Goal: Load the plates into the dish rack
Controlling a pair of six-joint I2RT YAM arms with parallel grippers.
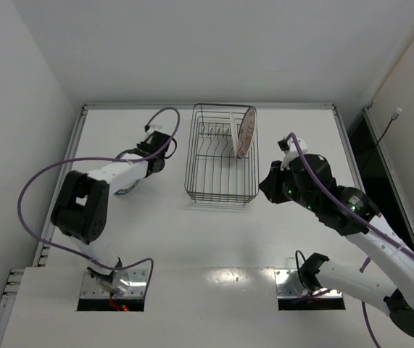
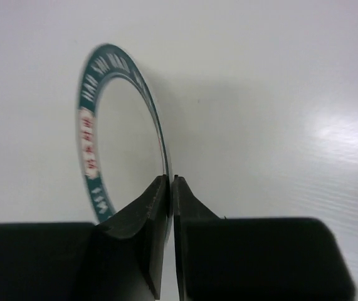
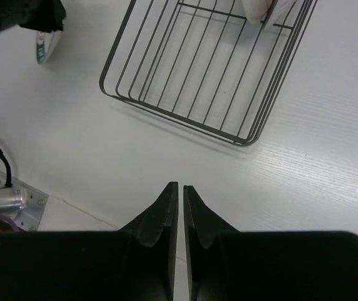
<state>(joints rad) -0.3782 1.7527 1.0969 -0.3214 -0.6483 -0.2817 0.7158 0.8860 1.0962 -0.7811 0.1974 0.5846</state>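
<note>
The black wire dish rack [image 1: 220, 163] stands at the table's middle back. Two plates stand upright between its prongs at the far right end: a white one [image 1: 233, 134] and one with a patterned face [image 1: 247, 130]. My left gripper [image 1: 154, 151] is left of the rack, low over the table. In the left wrist view it [image 2: 171, 179] is shut on the rim of the dark-blue-rimmed plate [image 2: 91, 135], held on edge. My right gripper [image 1: 273, 185] is right of the rack's near end, shut and empty [image 3: 180, 186]. The rack [image 3: 166, 94] lies ahead of it.
A raised metal rail [image 1: 207, 106] runs along the table's back edge, with walls close on the left and right. Purple cables [image 1: 40, 188] loop off the left arm. The arm bases' mounting plates [image 1: 116, 284] sit at the near edge.
</note>
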